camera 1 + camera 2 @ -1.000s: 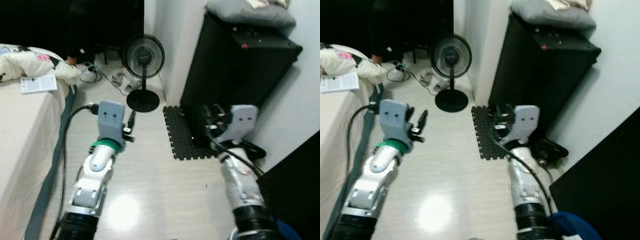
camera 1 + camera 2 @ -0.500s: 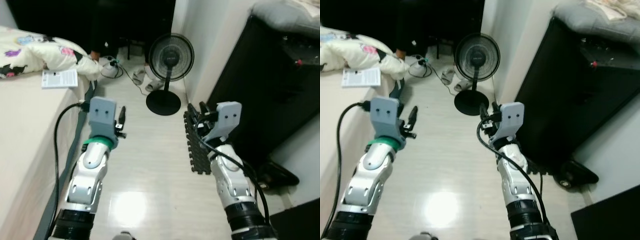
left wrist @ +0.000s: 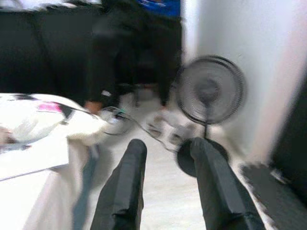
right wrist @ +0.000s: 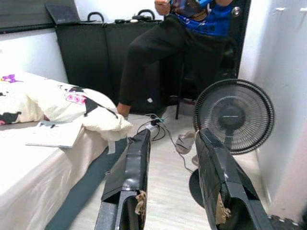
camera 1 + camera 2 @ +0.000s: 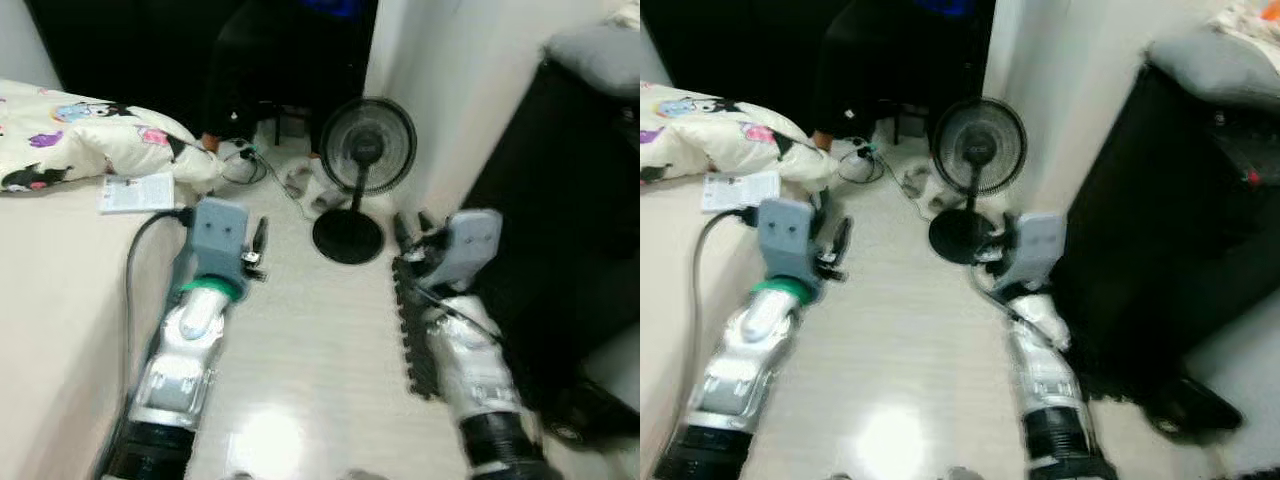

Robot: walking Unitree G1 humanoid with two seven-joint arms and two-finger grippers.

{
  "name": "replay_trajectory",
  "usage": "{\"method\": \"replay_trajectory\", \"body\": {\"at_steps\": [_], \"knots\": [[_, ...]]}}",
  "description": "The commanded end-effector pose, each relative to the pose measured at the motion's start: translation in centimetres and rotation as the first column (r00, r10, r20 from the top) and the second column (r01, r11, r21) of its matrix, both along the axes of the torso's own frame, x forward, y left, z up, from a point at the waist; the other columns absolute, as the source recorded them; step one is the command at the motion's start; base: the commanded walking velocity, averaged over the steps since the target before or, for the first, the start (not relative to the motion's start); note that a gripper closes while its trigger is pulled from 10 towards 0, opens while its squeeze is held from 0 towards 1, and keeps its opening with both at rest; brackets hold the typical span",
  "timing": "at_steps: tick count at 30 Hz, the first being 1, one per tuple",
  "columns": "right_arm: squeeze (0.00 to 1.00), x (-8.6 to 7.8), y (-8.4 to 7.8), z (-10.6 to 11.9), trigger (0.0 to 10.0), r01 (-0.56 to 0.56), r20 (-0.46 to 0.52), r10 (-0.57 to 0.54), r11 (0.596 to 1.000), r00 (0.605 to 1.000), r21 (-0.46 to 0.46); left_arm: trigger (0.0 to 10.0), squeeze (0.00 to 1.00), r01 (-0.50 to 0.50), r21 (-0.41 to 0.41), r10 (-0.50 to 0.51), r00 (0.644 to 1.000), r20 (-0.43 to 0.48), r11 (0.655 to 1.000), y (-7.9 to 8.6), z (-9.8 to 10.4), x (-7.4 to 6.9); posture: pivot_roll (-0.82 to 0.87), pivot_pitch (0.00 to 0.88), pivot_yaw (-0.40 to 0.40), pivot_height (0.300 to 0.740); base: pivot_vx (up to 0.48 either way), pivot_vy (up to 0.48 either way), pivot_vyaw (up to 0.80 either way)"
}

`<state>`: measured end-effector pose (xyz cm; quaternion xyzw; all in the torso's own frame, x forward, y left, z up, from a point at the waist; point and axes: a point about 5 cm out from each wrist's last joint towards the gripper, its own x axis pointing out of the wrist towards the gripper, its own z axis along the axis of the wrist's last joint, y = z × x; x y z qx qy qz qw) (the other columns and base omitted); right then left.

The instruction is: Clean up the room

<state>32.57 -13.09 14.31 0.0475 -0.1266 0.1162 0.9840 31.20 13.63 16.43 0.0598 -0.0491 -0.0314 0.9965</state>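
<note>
My left gripper (image 5: pixel 258 243) hangs over the pale floor beside the bed, open with nothing between its fingers (image 3: pixel 128 182). My right gripper (image 5: pixel 408 232) is held out just right of the fan's base, also open and empty (image 4: pixel 172 135). A white booklet (image 5: pixel 135 192) lies on the bed next to a patterned cream blanket (image 5: pixel 90 140). A pair of grey slippers (image 5: pixel 300 180) and a white plug with a cable (image 5: pixel 238 158) lie on the floor beyond the left gripper. The eye views are blurred.
A black standing fan (image 5: pixel 367 150) stands ahead by the white wall. A black foam mat (image 5: pixel 413 330) and a tall black cabinet (image 5: pixel 560 240) are at right. The bed (image 5: pixel 50 300) lines the left. A person (image 4: pixel 163 52) sits at the back.
The whole picture has shifted, so the camera has moved: the fan and bed look nearer and more of a seated person has come into view. Both arms keep the same pose.
</note>
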Motion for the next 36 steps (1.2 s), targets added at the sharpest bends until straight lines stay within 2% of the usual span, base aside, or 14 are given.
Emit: {"method": "replay_trajectory", "body": {"at_steps": [1, 7, 22, 36], "knots": [[0.0, -0.08, -0.78, -0.31, 10.0, 0.023, -0.011, -0.023, 1.0, 1.0, 0.002, 10.0, 0.0, 0.018, 0.0, -0.018, 1.0, -0.006, 1.0, -0.48, -0.22, -0.09, -0.07, 0.0, 0.011, 0.705, 0.472, 0.0, 0.0], [0.0, -0.12, -0.8, -0.37, 10.0, 0.021, -0.014, -0.021, 1.0, 1.0, 0.0, 10.0, 0.0, 0.016, -0.002, -0.016, 1.0, -0.008, 1.0, -0.49, -0.27, -0.13, -0.07, 0.0, 0.009, 0.705, 0.472, 0.0, 0.0], [0.0, -0.09, -1.02, -0.45, 10.0, 0.029, -0.019, -0.029, 1.0, 0.999, 0.009, 10.0, 0.0, 0.02, -0.006, -0.02, 1.0, -0.009, 1.0, -0.61, -0.23, -0.07, -0.07, 0.0, 0.012, 0.705, 0.472, 0.0, -0.78], [0.0, -0.04, -0.98, -0.4, 10.0, 0.03, -0.016, -0.03, 1.0, 0.999, 0.0, 10.0, 0.0, 0.021, -0.004, -0.021, 1.0, -0.011, 1.0, -0.65, -0.25, -0.04, -0.07, 0.0, 0.014, 0.705, 0.471, 0.0, 0.0]]}}
